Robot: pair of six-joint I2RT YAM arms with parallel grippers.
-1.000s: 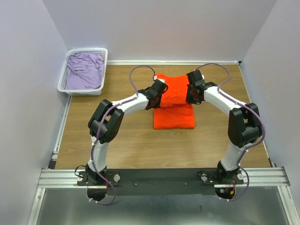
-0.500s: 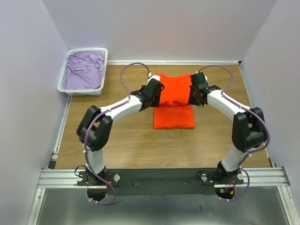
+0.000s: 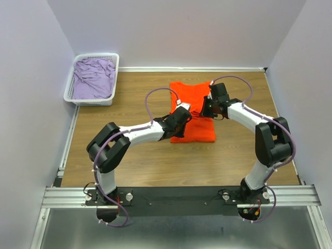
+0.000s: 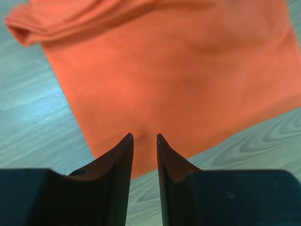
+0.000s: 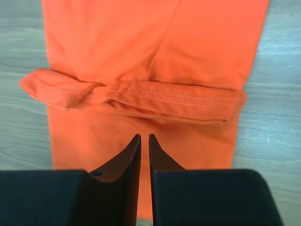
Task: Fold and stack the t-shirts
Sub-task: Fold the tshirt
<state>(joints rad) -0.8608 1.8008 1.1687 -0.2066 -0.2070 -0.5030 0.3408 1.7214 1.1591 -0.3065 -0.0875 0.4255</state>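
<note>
The orange t-shirt (image 3: 190, 94) lies folded on the wooden table, a doubled-over band with a stitched hem (image 5: 178, 96) running across its middle. My left gripper (image 3: 182, 120) hovers over its near left part; in the left wrist view the jaws (image 4: 145, 137) stand apart over flat orange cloth (image 4: 178, 70) with nothing between them. My right gripper (image 3: 206, 108) is over the shirt's right side, and its jaws (image 5: 145, 136) stand a narrow slit apart, empty, just short of the band. The lilac t-shirt (image 3: 94, 78) lies crumpled in the basket.
The white lattice basket (image 3: 91, 101) stands at the far left corner against the wall. Grey walls close in the table on the left, back and right. Bare wood (image 3: 129, 155) surrounds the orange shirt.
Both grippers let go of the lifted orange fold, which now lies flat. The left gripper drew back toward the shirt's near left edge; the right one shifted slightly inward. Both jaws opened, then narrowed.
</note>
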